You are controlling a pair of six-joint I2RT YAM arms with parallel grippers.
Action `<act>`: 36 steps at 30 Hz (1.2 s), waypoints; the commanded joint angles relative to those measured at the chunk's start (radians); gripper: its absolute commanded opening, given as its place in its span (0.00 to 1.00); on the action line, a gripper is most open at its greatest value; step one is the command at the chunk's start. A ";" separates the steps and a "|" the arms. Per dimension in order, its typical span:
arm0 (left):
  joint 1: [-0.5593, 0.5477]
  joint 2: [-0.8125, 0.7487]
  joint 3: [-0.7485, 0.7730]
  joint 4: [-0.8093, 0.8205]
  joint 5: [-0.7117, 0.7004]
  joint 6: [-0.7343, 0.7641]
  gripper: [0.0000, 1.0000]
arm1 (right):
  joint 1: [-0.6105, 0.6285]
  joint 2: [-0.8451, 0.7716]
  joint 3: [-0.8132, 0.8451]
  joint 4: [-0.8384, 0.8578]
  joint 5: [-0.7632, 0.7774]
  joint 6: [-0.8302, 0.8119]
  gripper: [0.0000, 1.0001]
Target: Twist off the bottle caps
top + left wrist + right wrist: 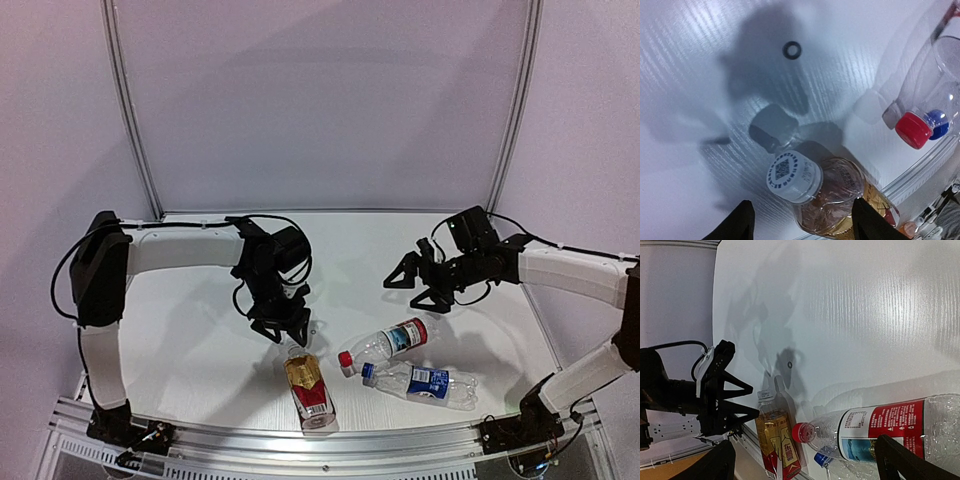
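- Counter [200, 340]: white with a wood-grain finish. It carries three bottles towards its near edge.
- Amber bottle [308, 385]: gold-red label, lying on its side near the centre. Its base is at the near rail and its neck points far.
- White cap [792, 176]: screwed on the amber bottle, with a square printed code on its top.
- My left fingers [740, 225]: spread wide and holding nothing, above the white cap. One finger shows on each side of the amber bottle's shoulder, and I see no contact.
- Red-white-label bottle [395, 340]: clear, lying on its side to the right of the amber bottle, neck pointing left.
- Red cap [346, 358]: on that bottle's neck.
- Blue-label bottle [430, 383]: clear, lying just to the near side of the red-white-label bottle, neck also pointing left.
- Blue cap [368, 370]: on its bottle, just beside the red cap.
- My right fingers [900, 462]: spread wide and empty, raised off the counter on the far side of the two clear bottles.
- Small black ring [791, 50]: flat on the counter, on the far side of the white cap and apart from it.
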 commanded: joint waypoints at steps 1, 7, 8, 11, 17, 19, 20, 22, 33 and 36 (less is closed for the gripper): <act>0.034 0.025 0.021 -0.041 0.047 -0.055 0.63 | 0.014 -0.042 -0.032 -0.038 0.021 0.001 0.99; 0.039 0.048 0.040 -0.072 0.109 -0.066 0.64 | 0.013 -0.067 -0.056 -0.039 0.033 0.001 0.99; 0.040 0.056 0.041 -0.070 0.117 -0.070 0.64 | 0.013 -0.069 -0.060 -0.037 0.033 0.002 0.99; 0.042 0.073 0.035 -0.068 0.132 -0.083 0.64 | 0.013 -0.072 -0.070 -0.032 0.033 0.003 0.99; 0.083 0.067 -0.011 -0.025 0.185 -0.158 0.63 | 0.013 -0.078 -0.080 -0.020 0.030 0.003 0.99; 0.093 0.060 -0.028 0.005 0.210 -0.176 0.63 | 0.014 -0.077 -0.081 -0.021 0.030 0.002 0.99; 0.095 0.059 -0.031 0.015 0.219 -0.181 0.63 | 0.013 -0.078 -0.081 -0.022 0.030 0.002 0.99; 0.095 0.067 -0.025 0.025 0.235 -0.184 0.63 | 0.013 -0.082 -0.085 -0.022 0.032 0.005 0.99; 0.093 0.124 0.005 0.046 0.285 -0.221 0.58 | 0.013 -0.127 -0.122 -0.025 0.048 0.013 0.99; 0.094 0.138 0.005 0.049 0.285 -0.230 0.57 | 0.013 -0.133 -0.130 -0.025 0.051 0.017 0.99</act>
